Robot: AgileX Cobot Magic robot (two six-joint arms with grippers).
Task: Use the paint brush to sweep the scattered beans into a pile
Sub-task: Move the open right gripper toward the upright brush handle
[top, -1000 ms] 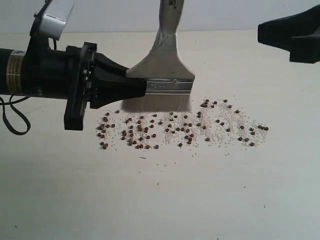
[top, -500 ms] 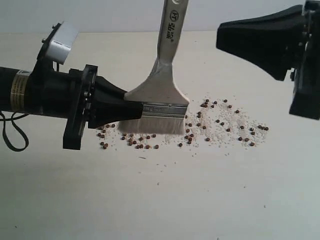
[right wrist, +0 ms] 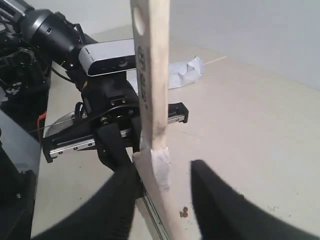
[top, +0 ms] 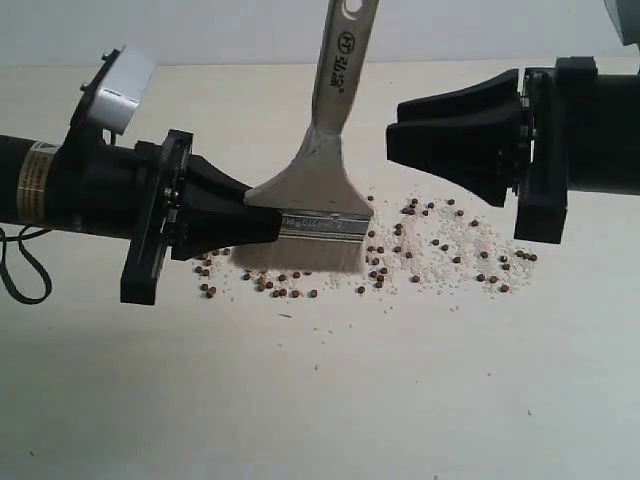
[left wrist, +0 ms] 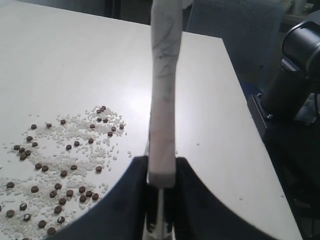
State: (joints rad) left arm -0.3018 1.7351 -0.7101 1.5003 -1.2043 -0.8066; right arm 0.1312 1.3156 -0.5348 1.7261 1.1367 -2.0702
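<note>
Jaws: left gripper [top: 268,226] clenched on the paint brush [top: 315,180] at its ferrule [top: 322,226]; right gripper [top: 392,140] spread wide, holding nothing.
Brush stands near upright, handle [right wrist: 152,90] up, bristles [top: 300,257] now in the air above the table [top: 400,400]. A second ago they hung above the far edge of the spill; since then they've dropped and shifted left, still hanging, in front of the left half of the beans [top: 378,270]. The right half still lies scattered among the pale crumbs [top: 470,235], untouched. The right gripper has come in from the upper right corner and now sits level with the handle, just beside it, not touching. Read: no contact is made and the stroke hasn't started, so no pile yet. The right arm looks set to steady the handle or take it over; can't tell which.
</note>
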